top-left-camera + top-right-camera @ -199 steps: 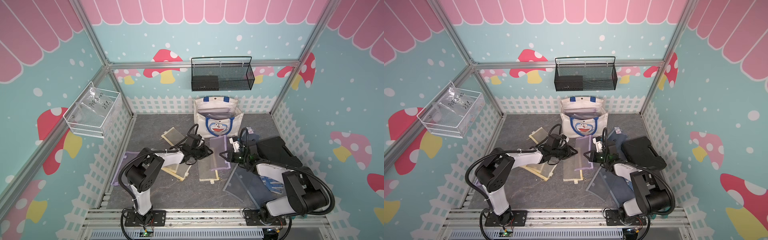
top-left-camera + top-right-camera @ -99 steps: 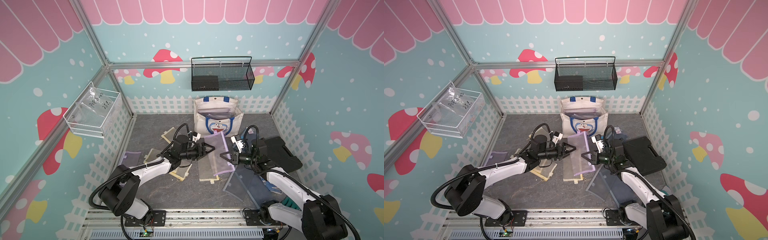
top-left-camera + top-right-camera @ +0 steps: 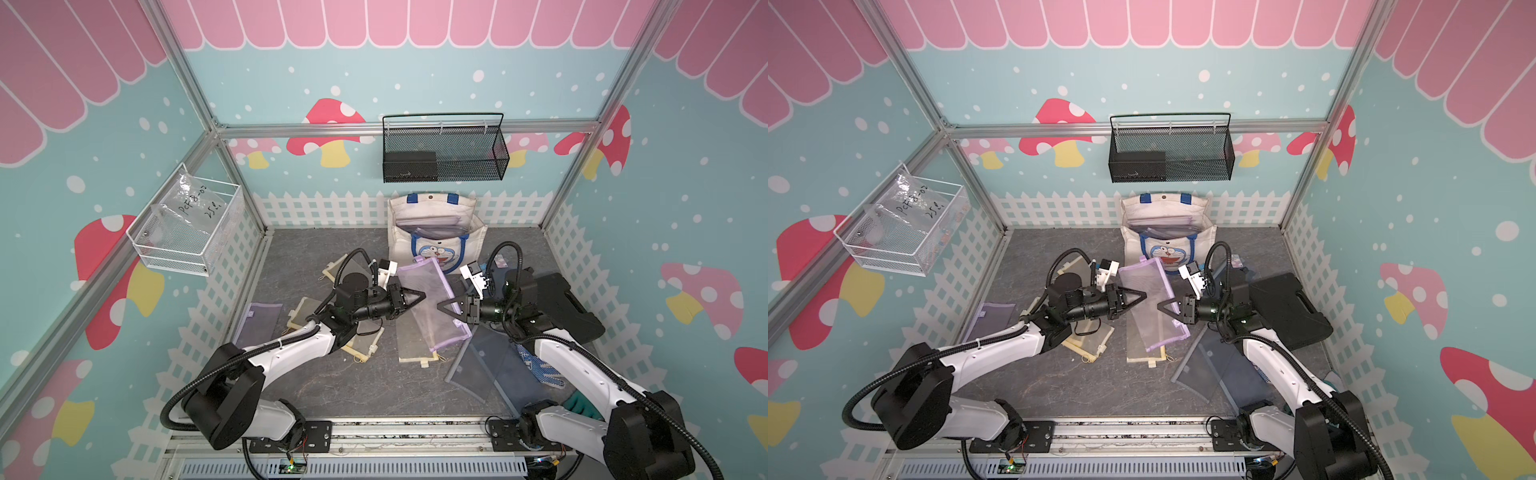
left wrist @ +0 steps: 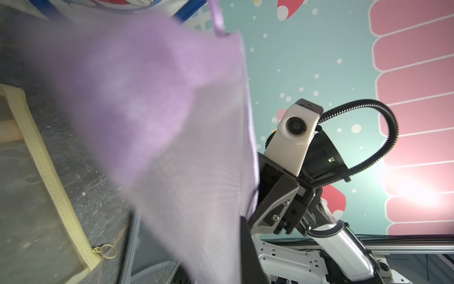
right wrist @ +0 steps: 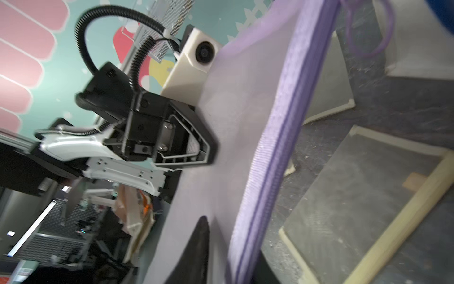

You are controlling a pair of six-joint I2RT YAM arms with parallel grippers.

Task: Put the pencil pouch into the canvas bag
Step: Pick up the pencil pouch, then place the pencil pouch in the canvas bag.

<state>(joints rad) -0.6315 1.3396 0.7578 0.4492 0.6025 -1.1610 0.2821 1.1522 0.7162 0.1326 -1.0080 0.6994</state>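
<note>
The pencil pouch [image 3: 430,291] [image 3: 1148,286] is a purple mesh pouch hanging tilted above the floor, just in front of the canvas bag [image 3: 401,245] [image 3: 1133,245]. That cream bag stands open against the back fence, with flat pouches inside. My left gripper [image 3: 422,296] [image 3: 1144,295] is shut on the pouch's left edge; one black finger [image 4: 245,250] shows behind the mesh [image 4: 159,110]. My right gripper [image 3: 440,308] [image 3: 1159,308] faces it from the other side. Its fingers stand slightly apart, straddling the pouch's zipper edge [image 5: 270,159].
Yellow-trimmed mesh pouches [image 3: 415,345] [image 3: 361,338], grey pouches [image 3: 490,365] and a purple one [image 3: 259,320] lie on the floor. A black case [image 3: 569,303] sits at the right. A black wire basket [image 3: 444,153] hangs above the bag and a white wire basket [image 3: 187,224] on the left wall.
The pouch has come up off the floor. My left gripper, open beside it half a second ago, has shut on its edge. The right jaws have parted.
</note>
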